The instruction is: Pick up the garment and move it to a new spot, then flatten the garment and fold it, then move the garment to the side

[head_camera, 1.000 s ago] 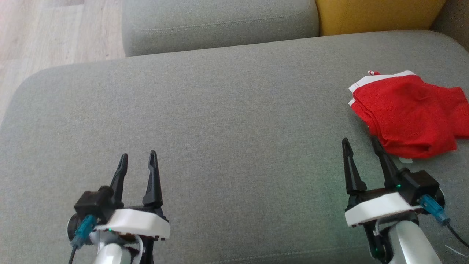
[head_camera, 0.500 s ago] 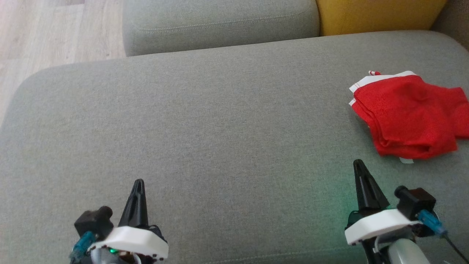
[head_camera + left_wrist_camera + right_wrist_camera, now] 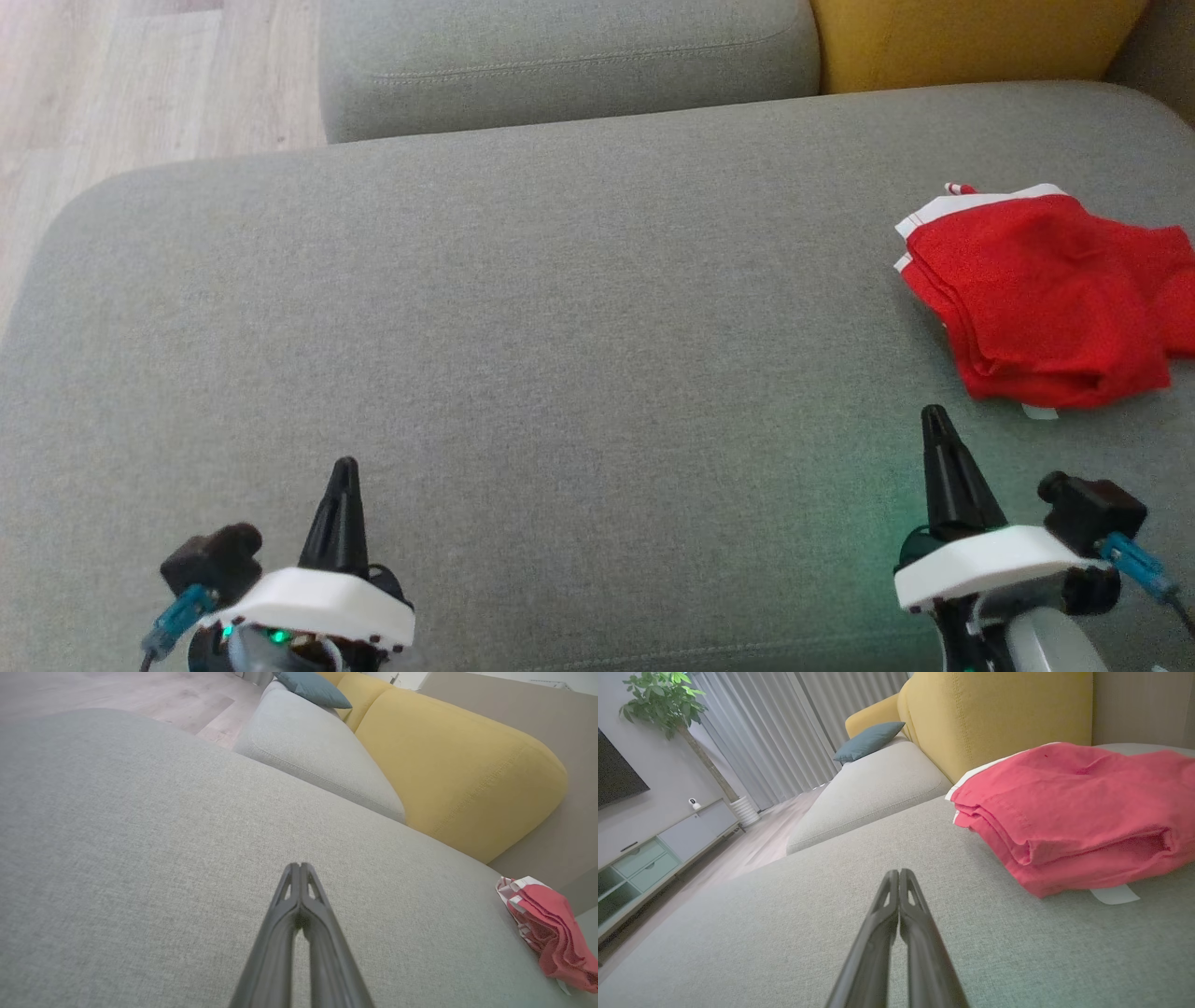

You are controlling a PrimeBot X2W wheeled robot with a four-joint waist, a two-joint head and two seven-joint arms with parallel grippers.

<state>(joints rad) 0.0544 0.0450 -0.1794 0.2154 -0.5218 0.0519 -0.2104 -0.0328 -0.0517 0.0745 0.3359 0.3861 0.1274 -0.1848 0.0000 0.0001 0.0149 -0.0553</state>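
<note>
At the near edge of the grey seat cushion (image 3: 579, 308): left gripper (image 3: 344, 464), fingers pressed together to a single point, holding nothing, tip over bare fabric. Right gripper (image 3: 934, 413), likewise closed and empty, toward the opposite corner.

Just beyond the right gripper, apart from it: garment (image 3: 1046, 299), red with white trim, folded in several layers, lying near the cushion's right edge. A small white tag (image 3: 1039, 411) pokes out from under its near fold.

Behind the cushion: second grey seat (image 3: 560, 56), with a yellow backrest (image 3: 971, 37) to its right. Pale wood floor (image 3: 140, 75) at far left.

Farthest, right wrist view: teal pillow (image 3: 868, 741), grey curtains (image 3: 784, 732), potted plant (image 3: 658, 704).
</note>
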